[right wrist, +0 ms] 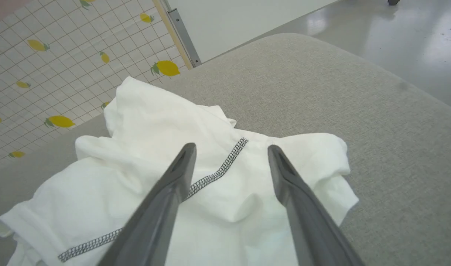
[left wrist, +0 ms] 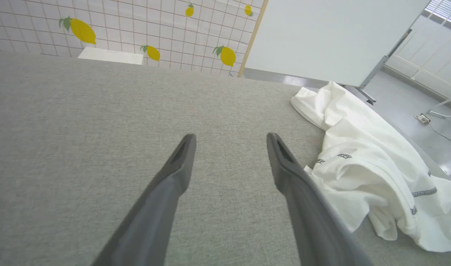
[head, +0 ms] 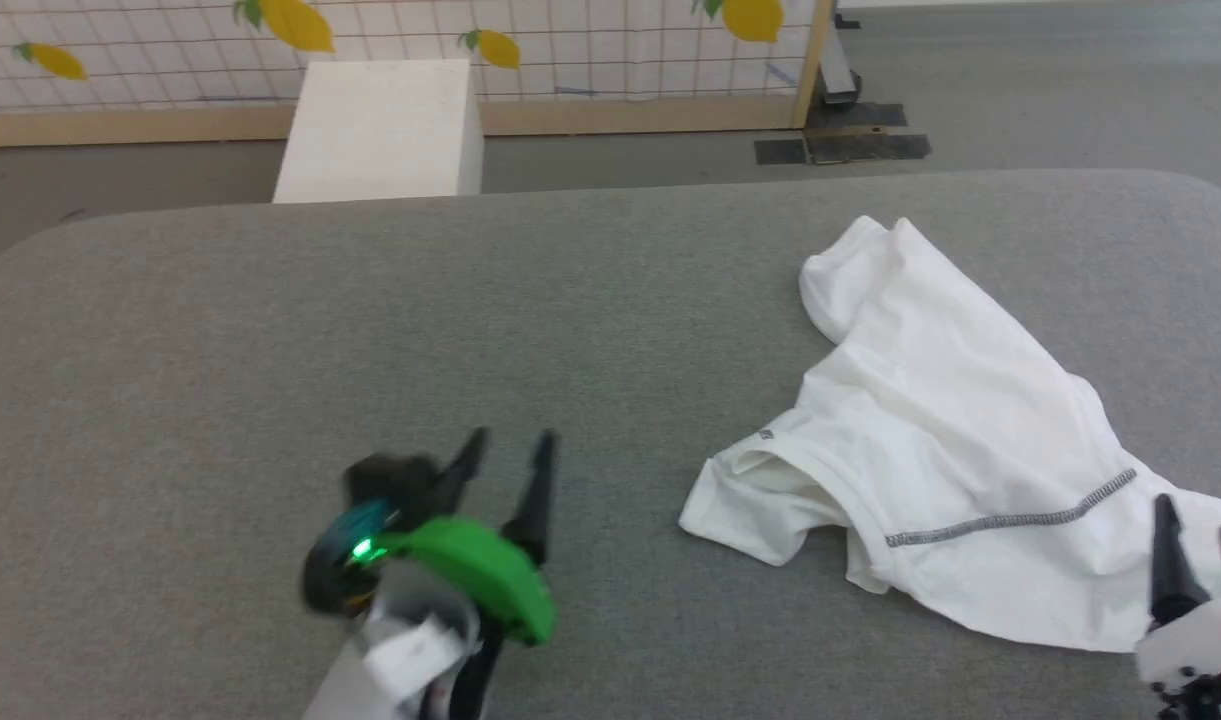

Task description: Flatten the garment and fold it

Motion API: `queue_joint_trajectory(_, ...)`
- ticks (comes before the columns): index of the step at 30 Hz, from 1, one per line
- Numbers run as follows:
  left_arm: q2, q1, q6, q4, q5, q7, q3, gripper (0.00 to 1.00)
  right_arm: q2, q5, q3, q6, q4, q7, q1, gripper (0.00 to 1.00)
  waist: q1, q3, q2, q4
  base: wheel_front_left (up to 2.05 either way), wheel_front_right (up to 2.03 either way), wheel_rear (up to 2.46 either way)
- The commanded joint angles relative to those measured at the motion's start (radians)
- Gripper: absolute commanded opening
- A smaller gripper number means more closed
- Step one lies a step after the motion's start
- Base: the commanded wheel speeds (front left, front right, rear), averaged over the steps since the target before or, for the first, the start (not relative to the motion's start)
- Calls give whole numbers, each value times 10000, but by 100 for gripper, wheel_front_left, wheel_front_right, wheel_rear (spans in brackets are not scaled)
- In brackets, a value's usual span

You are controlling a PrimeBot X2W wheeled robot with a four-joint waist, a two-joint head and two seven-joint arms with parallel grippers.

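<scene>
The shirt [head: 955,400] lies crumpled near the right edge of the table [head: 270,320], with wide grey surface to its left. There the left gripper [head: 513,437] hangs spread; the right gripper [head: 1197,515], also spread, hangs above the shirt.

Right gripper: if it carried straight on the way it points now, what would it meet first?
Hard to say: the right gripper, open, points nearly level, forward over the garment's crumpled white fabric near the zigzag seam. How far above it the fingertips stand is unclear.

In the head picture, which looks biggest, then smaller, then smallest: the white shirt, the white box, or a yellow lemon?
1. white shirt
2. white box
3. lemon
The box stands farther from the camera, so its real size stays unsure.
</scene>
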Motion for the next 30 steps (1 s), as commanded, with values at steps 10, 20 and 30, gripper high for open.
queue_joint_trajectory(10, -181, -2950, -304, 2217, -513, 5886, -2783, 100, 10, 81, 688, -15, 532, -455, -251, 100, 0, 826, 0, -1447, 0, 0, 0)
queue_joint_trajectory(20, -189, -3256, -258, 3435, -776, 5897, -3131, 0, 10, 55, 599, -15, 870, -794, -287, 100, 0, 1036, 0, -1636, 0, 0, 0)
queue_joint_trajectory(30, 151, -3621, 801, 2554, -1453, 2545, -1259, 0, 10, -262, 659, -15, 870, -711, -311, 100, 0, 477, 0, 28, 0, 0, 0)
